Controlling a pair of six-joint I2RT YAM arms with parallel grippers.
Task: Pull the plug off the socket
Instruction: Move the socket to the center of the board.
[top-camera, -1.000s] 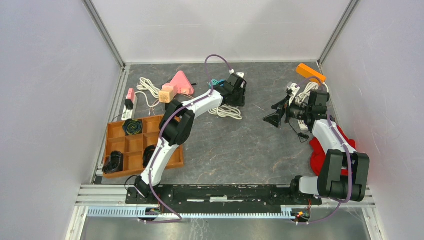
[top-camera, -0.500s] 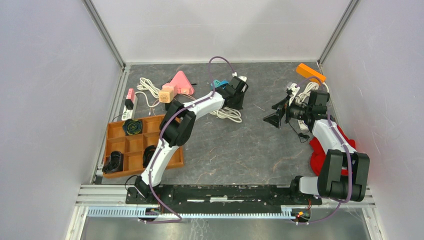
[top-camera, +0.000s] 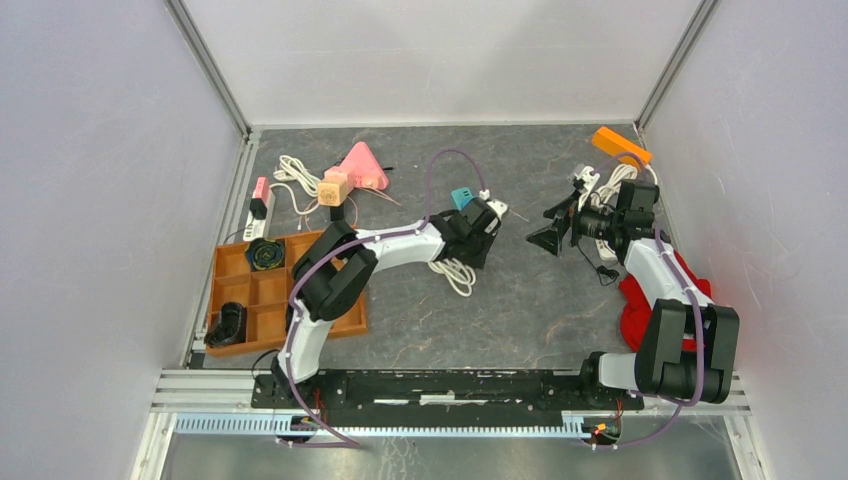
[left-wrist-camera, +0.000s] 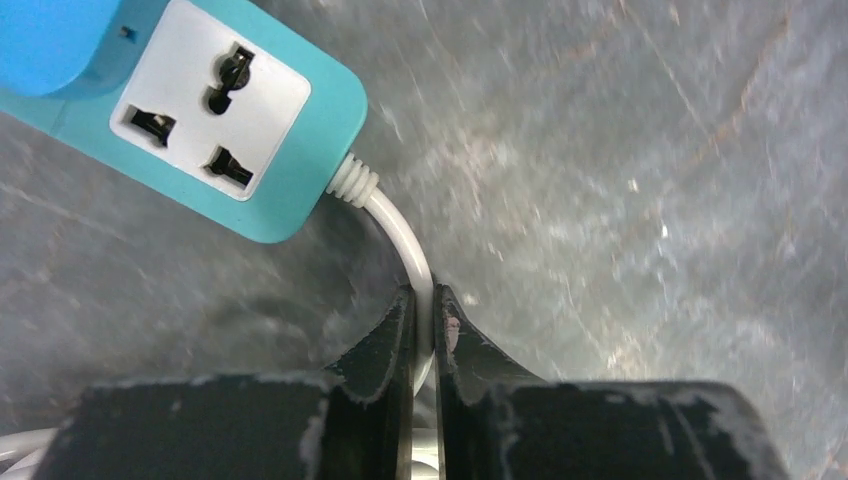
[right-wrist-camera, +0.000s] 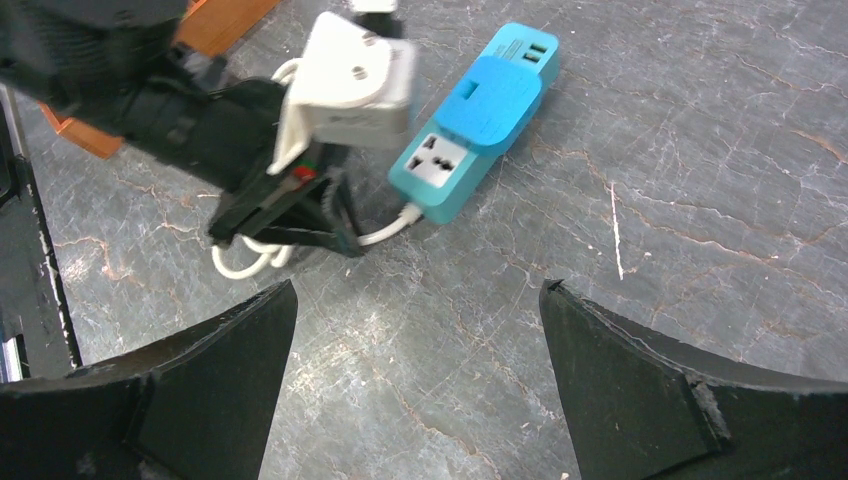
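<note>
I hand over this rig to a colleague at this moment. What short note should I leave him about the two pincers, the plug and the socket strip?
Left pincer: shut on the white cord, just behind where it leaves the teal power strip.
Right pincer: open, empty, facing the strip from the right, apart from it.
Things: the strip lies flat on the table; the blue plug sits in it, next to one free socket.
Done: cord clamped, which drags the strip across the table.
Left: plug not yet pulled; the right pincer should likely grip it and draw it out.
</note>
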